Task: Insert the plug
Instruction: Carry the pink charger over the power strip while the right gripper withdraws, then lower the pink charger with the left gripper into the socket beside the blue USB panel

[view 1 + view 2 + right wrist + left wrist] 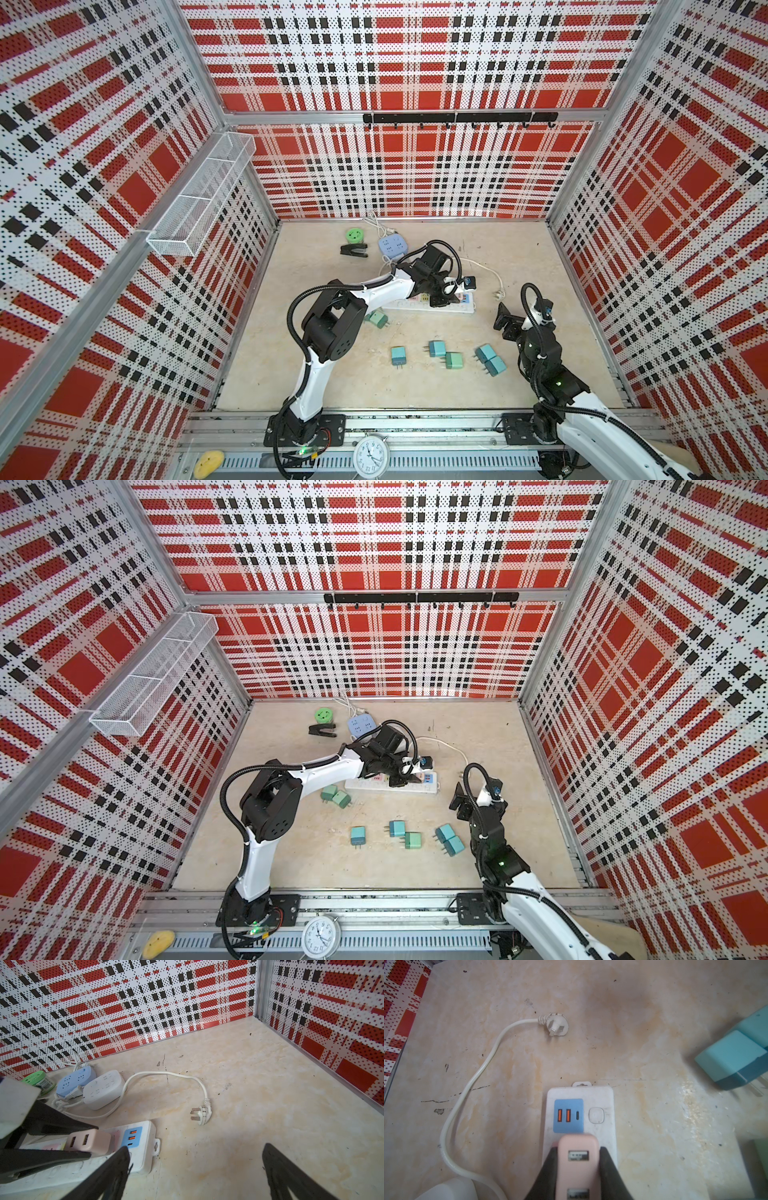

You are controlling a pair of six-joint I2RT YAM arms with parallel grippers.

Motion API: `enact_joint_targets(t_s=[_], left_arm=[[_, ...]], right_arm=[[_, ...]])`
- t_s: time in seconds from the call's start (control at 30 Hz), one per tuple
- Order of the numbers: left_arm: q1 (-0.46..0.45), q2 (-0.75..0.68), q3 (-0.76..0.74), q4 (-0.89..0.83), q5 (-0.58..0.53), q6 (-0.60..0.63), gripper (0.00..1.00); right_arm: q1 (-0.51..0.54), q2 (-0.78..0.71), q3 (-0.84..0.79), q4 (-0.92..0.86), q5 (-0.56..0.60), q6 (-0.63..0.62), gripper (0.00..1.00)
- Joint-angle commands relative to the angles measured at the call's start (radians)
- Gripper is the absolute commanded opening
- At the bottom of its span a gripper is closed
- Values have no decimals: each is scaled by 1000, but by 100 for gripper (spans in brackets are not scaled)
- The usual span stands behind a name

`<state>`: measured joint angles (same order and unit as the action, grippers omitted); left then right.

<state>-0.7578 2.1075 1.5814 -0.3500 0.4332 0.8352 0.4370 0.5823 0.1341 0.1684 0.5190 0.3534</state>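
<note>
Mesh basket (199,195) on the left wall looks empty, the left gripper (578,1159) is clamped on the pink plug (578,1145) right over the white power strip (604,1097), so I'd guess mid-insertion, needing a straight push down, and the right gripper (196,1147) hangs wide open.

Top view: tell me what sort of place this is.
Probably a robot test cell: plaid perforated panels wall it in, a left arm and right arm are bolted to a front rail, and a power strip lies among loose plug adapters.
</note>
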Motion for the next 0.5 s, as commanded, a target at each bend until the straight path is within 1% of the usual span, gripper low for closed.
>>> enact_joint_targets(t_s=[0.0, 0.47], left_arm=[[8, 20, 20, -13, 8, 5, 0], [11, -36, -27, -6, -37, 13, 0]], right_arm=[[-2, 2, 22, 44, -7, 9, 100], [-3, 8, 24, 44, -8, 10, 100]])
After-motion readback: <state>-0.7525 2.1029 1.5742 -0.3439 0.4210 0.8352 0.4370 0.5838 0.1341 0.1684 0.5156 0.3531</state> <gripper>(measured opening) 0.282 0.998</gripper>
